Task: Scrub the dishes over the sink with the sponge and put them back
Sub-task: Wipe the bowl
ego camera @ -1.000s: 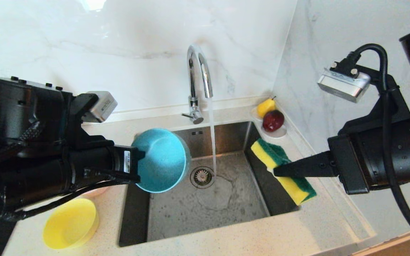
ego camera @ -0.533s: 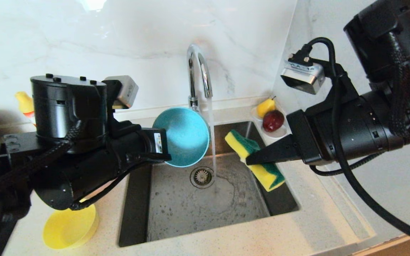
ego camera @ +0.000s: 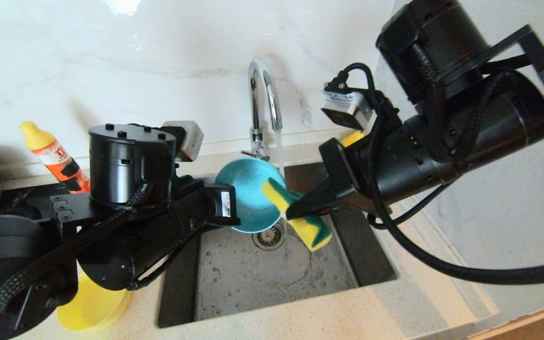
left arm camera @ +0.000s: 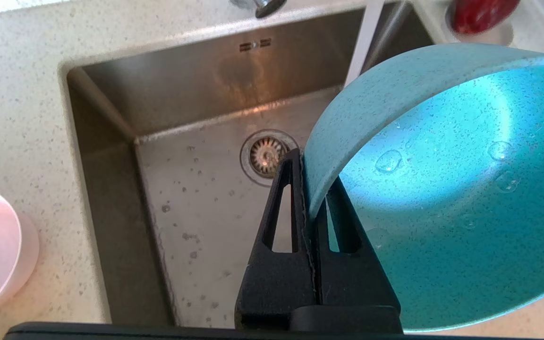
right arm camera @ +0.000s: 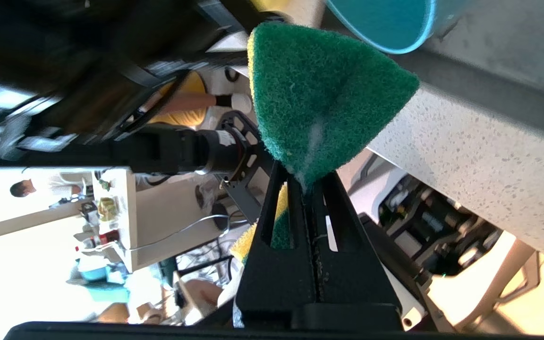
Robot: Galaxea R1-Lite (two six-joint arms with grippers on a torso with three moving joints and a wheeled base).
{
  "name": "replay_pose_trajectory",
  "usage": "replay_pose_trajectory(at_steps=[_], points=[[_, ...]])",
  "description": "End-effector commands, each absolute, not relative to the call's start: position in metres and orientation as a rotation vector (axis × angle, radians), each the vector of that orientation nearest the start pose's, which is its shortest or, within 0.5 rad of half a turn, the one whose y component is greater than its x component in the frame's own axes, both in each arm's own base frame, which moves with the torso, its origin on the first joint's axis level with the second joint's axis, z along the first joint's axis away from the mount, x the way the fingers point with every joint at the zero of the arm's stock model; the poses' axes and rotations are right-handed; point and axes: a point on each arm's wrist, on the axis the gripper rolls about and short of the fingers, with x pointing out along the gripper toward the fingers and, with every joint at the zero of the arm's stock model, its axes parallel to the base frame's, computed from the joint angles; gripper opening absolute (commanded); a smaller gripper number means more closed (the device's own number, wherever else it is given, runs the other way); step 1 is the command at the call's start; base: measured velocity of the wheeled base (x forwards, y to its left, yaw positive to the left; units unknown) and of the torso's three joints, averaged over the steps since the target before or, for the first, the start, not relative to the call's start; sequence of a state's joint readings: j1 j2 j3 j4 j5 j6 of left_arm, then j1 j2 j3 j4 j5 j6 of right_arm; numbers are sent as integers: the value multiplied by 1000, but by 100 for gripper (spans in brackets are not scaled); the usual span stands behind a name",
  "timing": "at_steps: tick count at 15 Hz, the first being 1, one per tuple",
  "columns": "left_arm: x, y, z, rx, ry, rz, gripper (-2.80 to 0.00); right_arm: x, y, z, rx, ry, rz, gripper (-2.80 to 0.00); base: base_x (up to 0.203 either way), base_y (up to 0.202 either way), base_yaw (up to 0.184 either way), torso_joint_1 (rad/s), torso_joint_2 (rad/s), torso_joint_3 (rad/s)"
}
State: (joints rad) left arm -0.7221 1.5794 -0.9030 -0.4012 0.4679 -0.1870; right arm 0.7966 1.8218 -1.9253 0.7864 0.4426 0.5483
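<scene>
Two arms angled inward, blue bowl perhaps touching sponge (over sink)

- The orange bottle with a yellow cap bears a white label with dark characters, too small to read
- A white sticker on the left arm's wrist carries small coloured marks, not legible
- No other lettering shows

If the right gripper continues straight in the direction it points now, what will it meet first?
Most likely the blue bowl. The right gripper points left at it, and the sponge it holds already overlaps the bowl's rim over the sink; contact is unclear.
</scene>
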Motion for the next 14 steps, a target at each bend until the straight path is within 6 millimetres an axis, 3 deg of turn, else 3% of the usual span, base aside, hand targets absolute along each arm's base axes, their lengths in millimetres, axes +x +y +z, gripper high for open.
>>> replay_pose_trajectory(at_steps=[1, 8, 14], points=[[217, -179, 221, -35, 247, -231, -280, 228, 245, 305, 339, 1072, 919, -280, 0, 0, 0, 0, 0, 0], [206, -187, 219, -32, 242, -279, -280, 247, 247, 297, 369, 1043, 888, -280, 0, 0, 0, 0, 0, 0], [218, -198, 202, -27, 232, -276, -280, 242, 238, 308, 383, 1013, 896, -280, 0, 0, 0, 0, 0, 0]])
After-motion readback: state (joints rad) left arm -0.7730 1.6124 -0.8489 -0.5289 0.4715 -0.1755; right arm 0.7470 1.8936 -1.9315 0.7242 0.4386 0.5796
